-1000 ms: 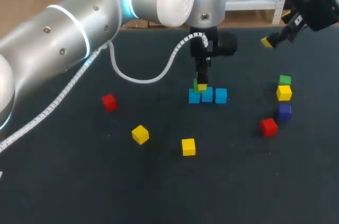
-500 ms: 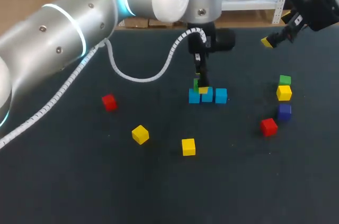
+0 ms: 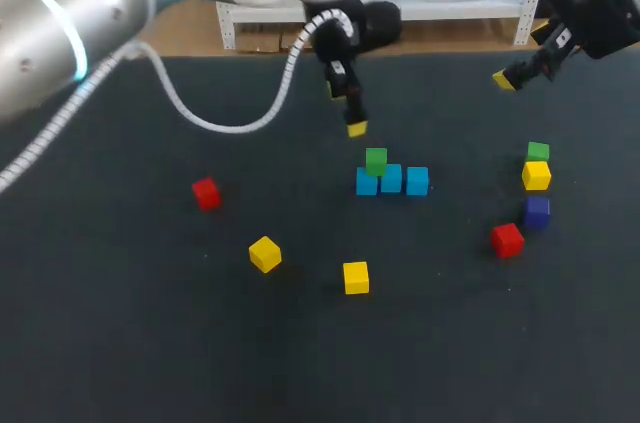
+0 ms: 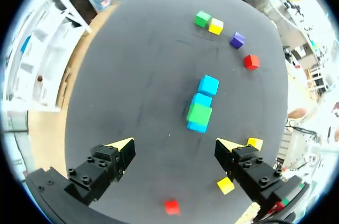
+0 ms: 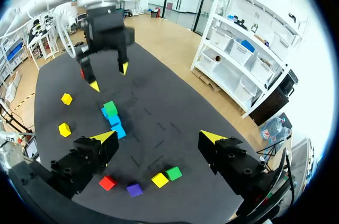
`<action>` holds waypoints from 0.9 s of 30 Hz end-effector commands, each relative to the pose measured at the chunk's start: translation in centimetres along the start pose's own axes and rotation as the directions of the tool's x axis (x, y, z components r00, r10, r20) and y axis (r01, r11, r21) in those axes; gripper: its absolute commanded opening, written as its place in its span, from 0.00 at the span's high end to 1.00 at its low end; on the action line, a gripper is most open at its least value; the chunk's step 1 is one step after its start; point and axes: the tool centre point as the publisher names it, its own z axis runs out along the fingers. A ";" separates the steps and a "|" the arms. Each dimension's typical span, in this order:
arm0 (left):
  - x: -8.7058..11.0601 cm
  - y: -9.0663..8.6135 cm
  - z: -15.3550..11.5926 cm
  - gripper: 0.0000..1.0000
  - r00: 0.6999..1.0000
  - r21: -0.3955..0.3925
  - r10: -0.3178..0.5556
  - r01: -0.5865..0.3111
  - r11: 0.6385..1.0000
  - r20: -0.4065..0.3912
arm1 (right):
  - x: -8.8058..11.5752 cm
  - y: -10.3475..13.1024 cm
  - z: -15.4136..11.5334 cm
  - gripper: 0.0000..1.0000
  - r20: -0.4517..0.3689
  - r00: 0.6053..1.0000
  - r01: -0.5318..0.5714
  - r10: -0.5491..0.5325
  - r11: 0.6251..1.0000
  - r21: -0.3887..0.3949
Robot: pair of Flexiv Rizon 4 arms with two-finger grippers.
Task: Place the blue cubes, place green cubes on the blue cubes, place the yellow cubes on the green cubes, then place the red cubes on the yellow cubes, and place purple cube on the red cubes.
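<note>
In the head view the left gripper (image 3: 348, 115) hung above and slightly behind the blue cubes (image 3: 391, 180), its fingers spread wide and holding nothing. The stacked green cube (image 3: 376, 160) sat across the middle cube and the end cube of that row, on the left gripper's side. The loose green cube (image 3: 538, 151) lay well apart from this hand. It was much nearer the right gripper (image 3: 510, 76), which hovered above and behind it, so the right arm looked the better placed to fetch it. In the left wrist view the blue row ran straight ahead of the open fingers, its long axis pointing away from the hand. The green-topped end was nearest, and the one fully bare blue cube lay farthest out. The loose green one lay far beyond it, touching a yellow cube (image 4: 215, 26). In the right wrist view the fingers stood wide and empty. The loose green cube lay under the hand between them, squared to no clear axis, with the yellow cube just beside it. The purple cube (image 5: 134, 189) and a red cube (image 5: 107, 182) lay toward one finger.
</note>
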 end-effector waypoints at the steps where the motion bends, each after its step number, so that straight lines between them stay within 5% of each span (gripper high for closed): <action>1: 4.7 -2.1 -1.4 0.00 0.981 -0.142 -0.012 0.040 0.989 0.194 | 0.1 0.2 -0.1 0.00 0.001 1.000 -0.002 0.002 1.000 0.010; 6: 6.6 -1.4 -2.7 0.00 0.960 -0.207 -0.085 0.143 0.968 0.267 | 0.1 0.2 -0.1 0.00 0.001 1.000 -0.002 0.002 1.000 0.010; 17: 11.7 -0.2 -5.8 0.00 0.862 -0.279 -0.221 0.373 0.885 0.456 | 0.1 0.2 -0.1 0.00 0.001 1.000 -0.002 0.002 1.000 0.010; 27: 16.5 1.5 -8.7 0.00 0.741 -0.278 -0.311 0.553 0.785 0.595 | 0.1 0.2 -0.1 0.00 0.001 1.000 -0.002 0.002 1.000 0.010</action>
